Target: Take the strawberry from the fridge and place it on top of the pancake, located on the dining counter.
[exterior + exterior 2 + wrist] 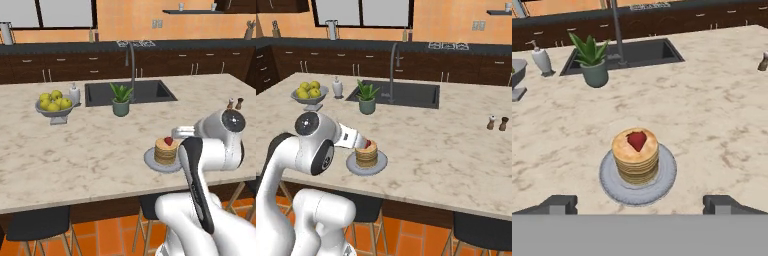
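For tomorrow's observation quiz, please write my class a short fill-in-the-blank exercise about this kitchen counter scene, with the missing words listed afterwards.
1. The strawberry lies on top of the ____.
2. The pancake stack sits on a round grey ____.
3. The end effector has its two fingers spread ____, with nothing between them.
4. The potted plant stands on the counter beside the ____.

Missing words: pancake; plate; open; sink

In the right base view we lose the top left of the pancake stack behind the gripper, while the fruit bowl is cut by the hand view's left edge.
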You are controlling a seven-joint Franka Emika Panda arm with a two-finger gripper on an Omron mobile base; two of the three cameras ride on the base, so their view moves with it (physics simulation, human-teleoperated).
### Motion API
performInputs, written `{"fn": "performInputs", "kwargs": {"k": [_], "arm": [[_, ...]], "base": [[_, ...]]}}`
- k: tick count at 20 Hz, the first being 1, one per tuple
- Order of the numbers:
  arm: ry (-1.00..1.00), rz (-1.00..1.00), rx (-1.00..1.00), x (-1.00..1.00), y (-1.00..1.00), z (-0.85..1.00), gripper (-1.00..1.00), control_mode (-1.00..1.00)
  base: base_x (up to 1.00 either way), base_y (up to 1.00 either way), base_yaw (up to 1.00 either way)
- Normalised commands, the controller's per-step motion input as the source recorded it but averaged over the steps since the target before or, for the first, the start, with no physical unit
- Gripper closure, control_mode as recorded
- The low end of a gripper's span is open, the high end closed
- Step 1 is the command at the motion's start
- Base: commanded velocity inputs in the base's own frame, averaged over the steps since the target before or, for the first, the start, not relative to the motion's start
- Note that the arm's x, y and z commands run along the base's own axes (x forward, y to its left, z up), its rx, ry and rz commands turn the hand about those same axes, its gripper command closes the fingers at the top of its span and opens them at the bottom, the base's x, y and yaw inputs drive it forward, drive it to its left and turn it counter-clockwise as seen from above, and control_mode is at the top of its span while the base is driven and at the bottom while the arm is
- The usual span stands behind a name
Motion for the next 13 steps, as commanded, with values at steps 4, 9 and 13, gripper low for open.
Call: {"fn": "performInputs", "kwargs": {"k": [4,9,13], "arm": [[-0.03,0.0,-0.03,-0.52,0.0,1.0,-1.0,-1.0],[0.0,0.0,0.0,-0.93,0.0,1.0,-1.0,-1.0],[-0.03,0.0,0.0,-1.0,0.0,0.94,-1.0,-1.0]], "base": [[0.0,0.0,0.0],[0.0,0.0,0.0],[0.0,0.0,0.0]]}}
